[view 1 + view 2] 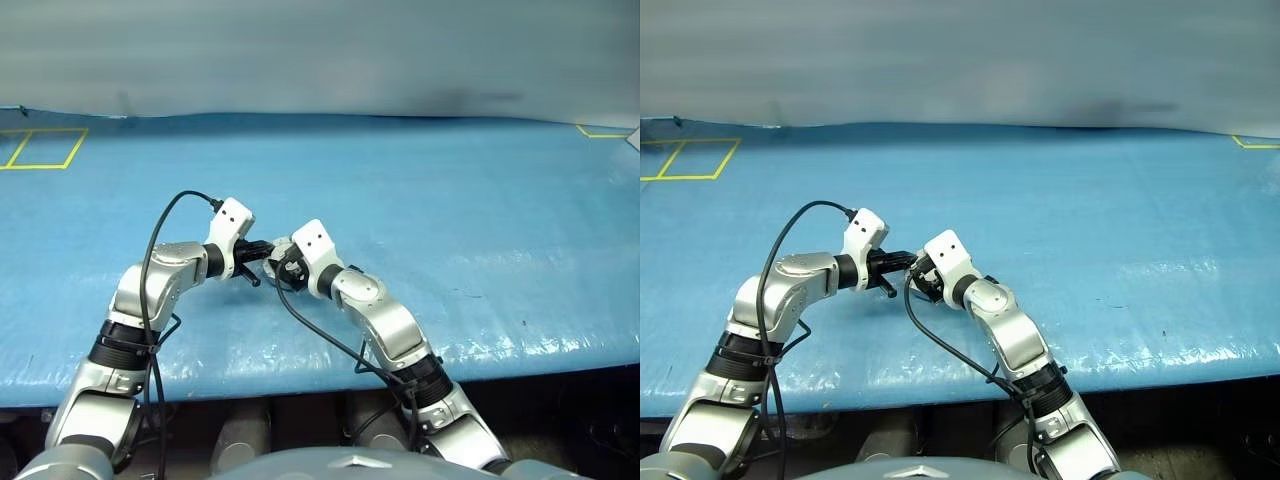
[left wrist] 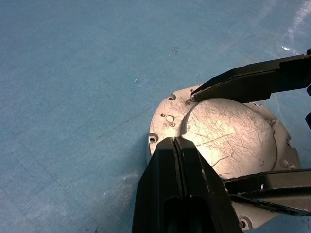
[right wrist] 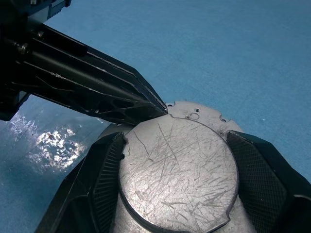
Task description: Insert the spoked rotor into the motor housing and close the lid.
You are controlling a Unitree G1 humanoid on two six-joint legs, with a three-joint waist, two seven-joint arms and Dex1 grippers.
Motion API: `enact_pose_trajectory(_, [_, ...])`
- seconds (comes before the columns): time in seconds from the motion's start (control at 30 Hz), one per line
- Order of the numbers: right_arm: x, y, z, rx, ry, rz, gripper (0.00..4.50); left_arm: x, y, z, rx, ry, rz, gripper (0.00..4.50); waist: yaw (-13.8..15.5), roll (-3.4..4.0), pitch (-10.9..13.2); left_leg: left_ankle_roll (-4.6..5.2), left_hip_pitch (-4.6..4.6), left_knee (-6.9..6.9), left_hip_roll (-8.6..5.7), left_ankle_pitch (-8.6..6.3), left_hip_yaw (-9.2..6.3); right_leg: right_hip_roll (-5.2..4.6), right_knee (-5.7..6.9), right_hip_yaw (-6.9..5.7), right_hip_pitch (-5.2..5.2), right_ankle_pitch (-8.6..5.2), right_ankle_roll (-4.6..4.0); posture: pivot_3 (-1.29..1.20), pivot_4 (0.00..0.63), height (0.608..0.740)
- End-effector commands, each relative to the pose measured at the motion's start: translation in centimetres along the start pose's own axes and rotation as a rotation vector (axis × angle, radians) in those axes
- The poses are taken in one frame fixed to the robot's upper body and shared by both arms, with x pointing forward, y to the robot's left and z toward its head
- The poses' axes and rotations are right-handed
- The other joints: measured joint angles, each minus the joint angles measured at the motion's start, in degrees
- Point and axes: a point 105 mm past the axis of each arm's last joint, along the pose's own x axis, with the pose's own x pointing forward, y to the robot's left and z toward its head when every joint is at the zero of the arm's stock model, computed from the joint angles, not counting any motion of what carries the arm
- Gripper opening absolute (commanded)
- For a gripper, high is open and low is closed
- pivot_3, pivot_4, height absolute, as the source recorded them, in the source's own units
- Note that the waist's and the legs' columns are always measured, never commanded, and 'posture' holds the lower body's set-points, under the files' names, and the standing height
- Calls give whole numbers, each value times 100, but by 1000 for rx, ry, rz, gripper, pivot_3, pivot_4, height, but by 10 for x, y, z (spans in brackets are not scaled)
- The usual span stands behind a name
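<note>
The two hands meet in the middle, close in front of the robot, just above the blue surface (image 1: 420,200). The right hand (image 3: 172,182) has its two black fingers (image 3: 104,170) spread wide, one on each side of the round grey motor housing (image 2: 167,114), and it holds the case between them. The lid (image 3: 180,170) is down flat on top of the case, so only its plain, scratched grey outside shows. What is inside the case cannot be seen. The left hand (image 2: 174,143) has its fingers pressed tight together, holding nothing. Its tip rests at the edge of the lid, touching the rim of the case.

Farther out, the blue surface is a shiny, crinkly sheet. Yellow tape lines (image 1: 45,148) make boxes at its far left corner. Behind the sheet stands a pale grey wall (image 1: 320,50).
</note>
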Motion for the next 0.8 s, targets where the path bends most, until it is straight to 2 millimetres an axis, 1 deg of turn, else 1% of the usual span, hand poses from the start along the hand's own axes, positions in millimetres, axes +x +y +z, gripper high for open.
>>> enact_pose_trajectory(0.03, [-1, 4, -32, 37, 125, 18, 3046, 7, -13, -12, -13, 49, -58, 0, 3, -1, -1, 0, 0, 0, 0, 0, 0, 0, 0, 0, 0, 0, 0, 0, 150, 740])
enact_pose_trajectory(0.3, [-16, -5, -50, 82, 163, 27, 3046, 11, -16, -15, -18, 60, -69, 0, 95, -4, -26, 0, 6, 0, -4, 0, 0, -5, -4, 0, 11, -4, 5, 0, 150, 740])
enact_pose_trajectory(0.37, [-23, -9, -54, 101, 167, 15, 3776, 11, -16, -16, -15, 63, -68, 0, 117, -5, -39, 0, 7, 0, -5, -1, 0, -7, -5, 0, 12, -7, 4, 0, 150, 740])
enact_pose_trajectory(0.43, [-29, -12, -56, 118, 164, 2, 4344, 11, -15, -16, -12, 66, -68, 0, 119, -7, -52, -1, 7, 0, -5, -2, -1, -7, -6, -1, 13, -8, 4, 0, 150, 740])
enact_pose_trajectory(0.47, [-31, -13, -56, 130, 159, -2, 4464, 11, -15, -17, -9, 68, -67, 0, 118, -7, -55, -2, 10, 0, -5, -2, 0, -8, -7, -1, 15, -8, 3, 0, 150, 740])
enact_pose_trajectory(0.67, [-40, -15, -54, 193, 125, -4, 4464, 12, -14, -17, 14, 74, -67, 0, 115, -9, -65, -6, 28, 2, -2, -5, 0, -10, -4, -1, 20, -11, 0, 0, 150, 740])
enact_pose_trajectory(0.8, [-55, -18, -47, 249, 78, 2, 4464, 13, -15, -15, 29, 70, -71, 0, 138, -11, -65, -6, 22, -1, -5, -6, -2, -14, -11, -3, 21, -13, -2, 0, 150, 740])
